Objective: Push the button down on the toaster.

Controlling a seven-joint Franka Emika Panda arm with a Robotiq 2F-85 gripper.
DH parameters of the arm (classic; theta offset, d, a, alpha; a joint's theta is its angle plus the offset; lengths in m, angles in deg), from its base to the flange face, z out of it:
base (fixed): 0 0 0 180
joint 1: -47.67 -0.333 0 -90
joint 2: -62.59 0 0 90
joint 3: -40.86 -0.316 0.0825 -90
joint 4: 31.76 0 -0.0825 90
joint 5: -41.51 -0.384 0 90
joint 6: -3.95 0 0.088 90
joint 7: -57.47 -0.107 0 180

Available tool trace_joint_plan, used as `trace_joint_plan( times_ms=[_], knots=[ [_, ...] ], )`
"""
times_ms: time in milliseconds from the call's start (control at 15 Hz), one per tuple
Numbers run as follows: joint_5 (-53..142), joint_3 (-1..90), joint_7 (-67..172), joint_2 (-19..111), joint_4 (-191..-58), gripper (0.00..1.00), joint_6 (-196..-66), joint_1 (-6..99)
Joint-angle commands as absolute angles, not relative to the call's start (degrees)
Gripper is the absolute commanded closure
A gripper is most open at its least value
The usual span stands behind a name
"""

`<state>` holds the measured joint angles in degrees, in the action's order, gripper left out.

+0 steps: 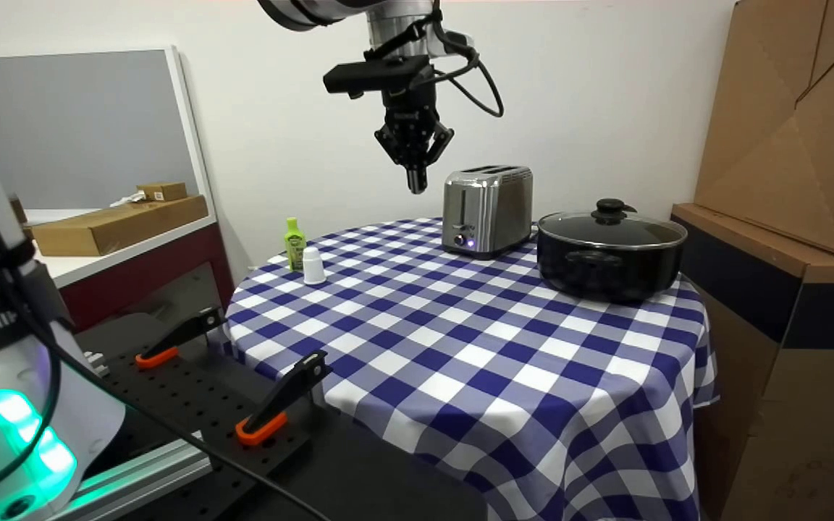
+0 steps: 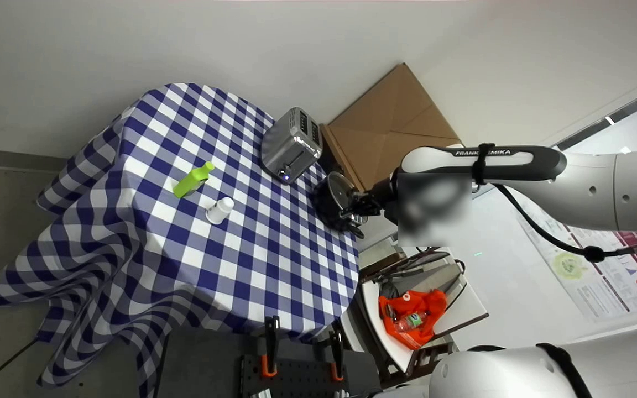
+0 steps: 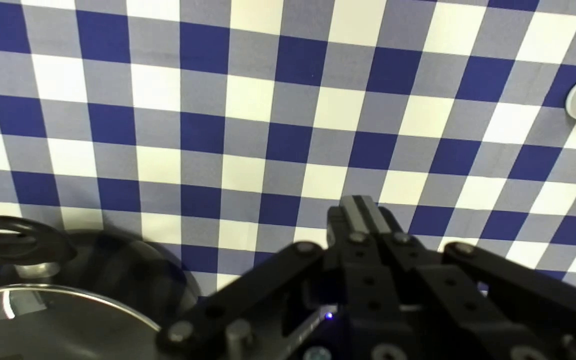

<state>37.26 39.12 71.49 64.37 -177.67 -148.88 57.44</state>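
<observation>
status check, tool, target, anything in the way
Black two-fingered tool shut, empty, in midair. Boxy silver brushed-metal toaster upright, untouched, front light glowing. Wide black lidded pot beside it; nothing seen between tool and toaster.

"Where does the toaster [image 2: 290, 145] stand?"
"On the checked tablecloth [image 2: 263, 251], near the pot [image 2: 327, 207]."
"And the green bottle [image 2: 192, 181]?"
"Upright, just beside the white cup [image 2: 220, 210]."
"The gripper [image 2: 346, 213]?"
"It shows in front of the pot, its jaws too small to make out."
</observation>
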Motion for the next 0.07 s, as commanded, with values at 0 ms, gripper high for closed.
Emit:
trace_joint_plan(
  times_ms=[0],
  knots=[
    [37.5, 41.4, 71.2, 64.4, -177.6, 0.99, -148.8, 55.1]
  ],
)
